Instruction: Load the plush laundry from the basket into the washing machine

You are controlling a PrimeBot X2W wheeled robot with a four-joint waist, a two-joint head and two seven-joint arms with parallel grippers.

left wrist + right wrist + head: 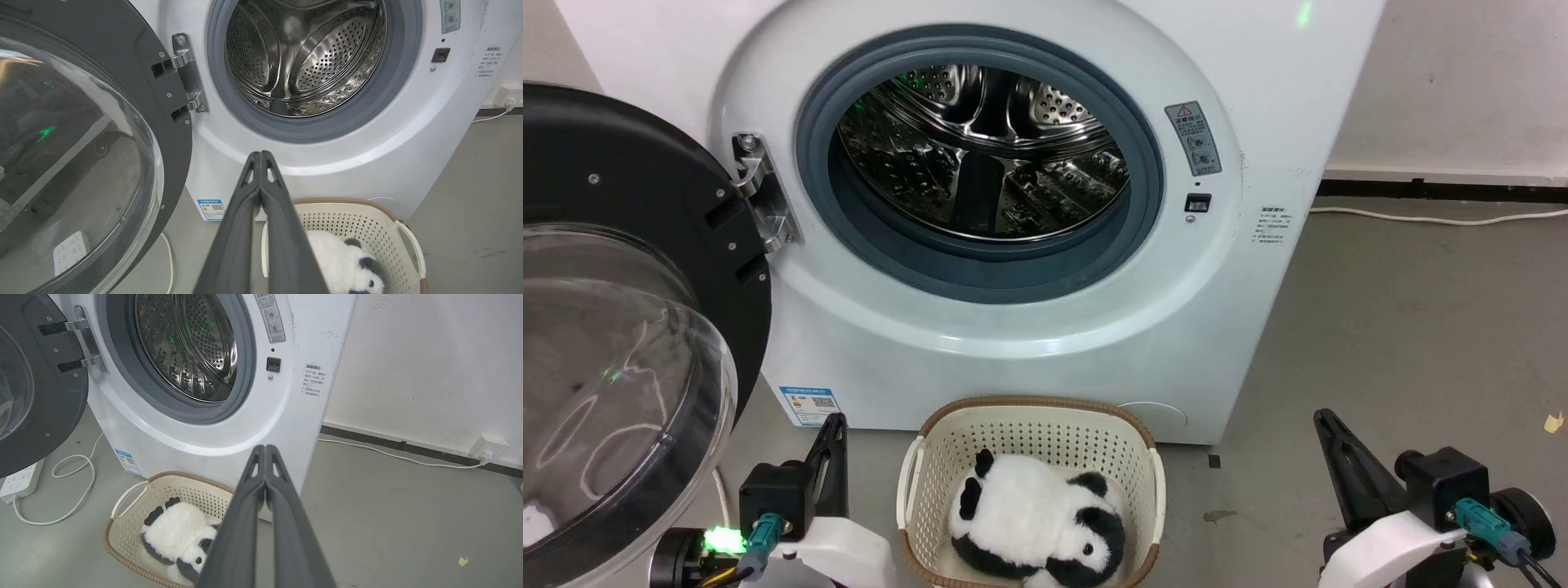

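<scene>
The panda plush point(1033, 518) point(347, 265) point(175, 535) lies in the cream basket point(947, 441) point(367, 212) point(135, 506) on the floor, right in front of the white washing machine point(1013, 343) point(327, 163) point(204, 437). Its steel drum point(980, 155) point(302, 57) point(188, 343) is empty, and the domed door point(613, 343) point(73, 155) point(36, 388) hangs open at the left. My left gripper point(835, 420) point(260, 154) stands shut and empty left of the basket. My right gripper point(1321, 415) point(265, 447) stands shut and empty to its right.
A white power strip point(18, 479) with a looping cord point(73, 490) lies on the floor under the door. Another cable point(1437, 216) point(392, 455) runs along the wall to a socket point(488, 447). The grey floor point(1405, 327) spreads to the right, with a small yellow scrap point(1553, 422) point(462, 560).
</scene>
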